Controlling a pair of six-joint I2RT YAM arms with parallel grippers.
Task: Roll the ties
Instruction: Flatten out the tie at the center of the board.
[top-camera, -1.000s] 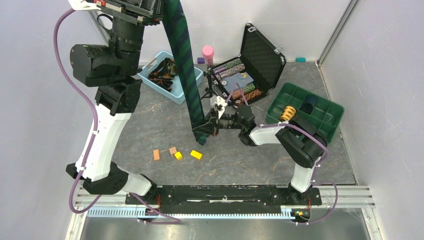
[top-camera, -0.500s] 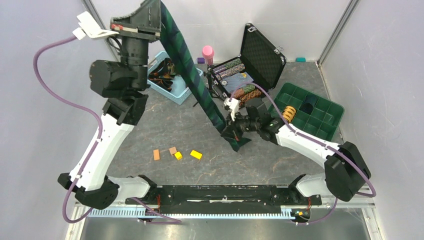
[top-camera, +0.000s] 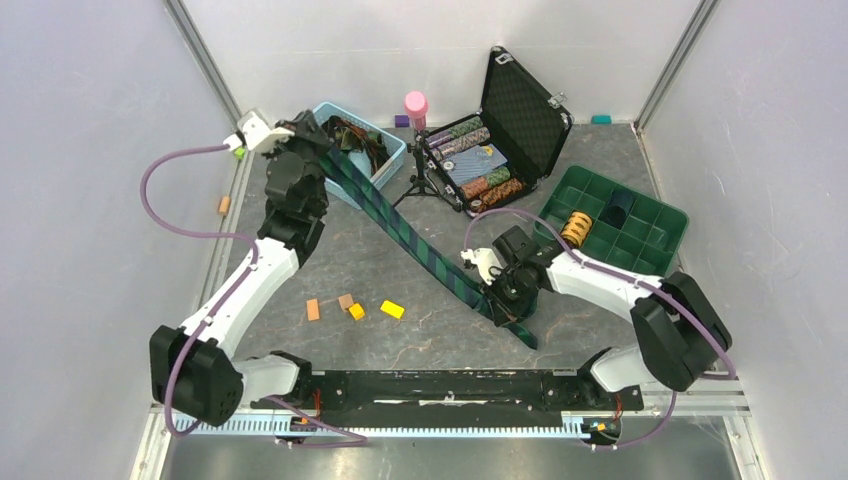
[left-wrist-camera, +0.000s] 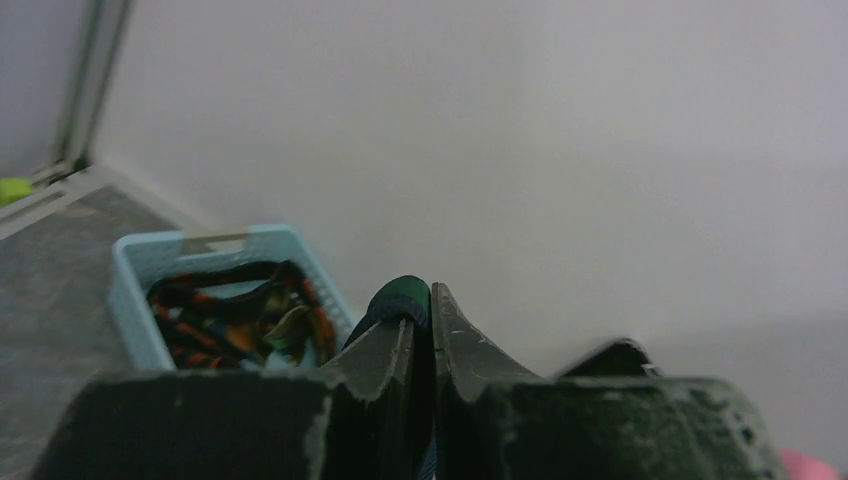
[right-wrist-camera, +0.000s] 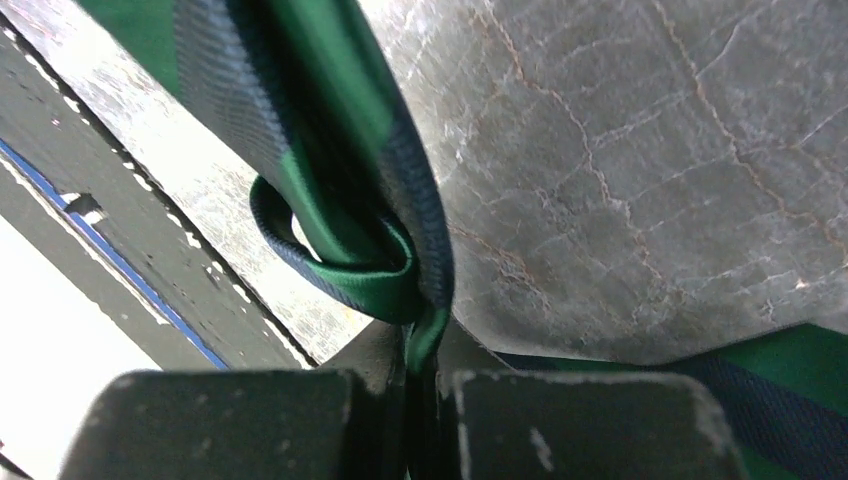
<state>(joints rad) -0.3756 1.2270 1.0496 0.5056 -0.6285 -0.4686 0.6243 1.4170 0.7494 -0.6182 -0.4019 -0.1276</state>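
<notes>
Tie: dark green-and-navy striped fabric necktie (top-camera: 410, 238), stretched diagonally between both pincers
Left pincer (left-wrist-camera: 425, 305): pinching necktie
Right pincer (right-wrist-camera: 425, 365): pinching necktie's looped fold

This is a robotics lab cell: plain white panel walls (top-camera: 90, 120) box in a grey stone-patterned bench (top-camera: 330, 250), two cabled arms (top-camera: 240, 290) are bolted to a rail (top-camera: 450, 385) at its near edge, and unrelated props, a black case (top-camera: 525, 110) and green tray (top-camera: 650, 200), crowd its far right corner.

Top: high behind robot, looking down on table (top-camera: 420, 345). Left wrist: high, facing back wall (left-wrist-camera: 600, 150); blue basket (left-wrist-camera: 130, 310) shared with top. Right wrist: close-up, striped tie (right-wrist-camera: 330, 150).
</notes>
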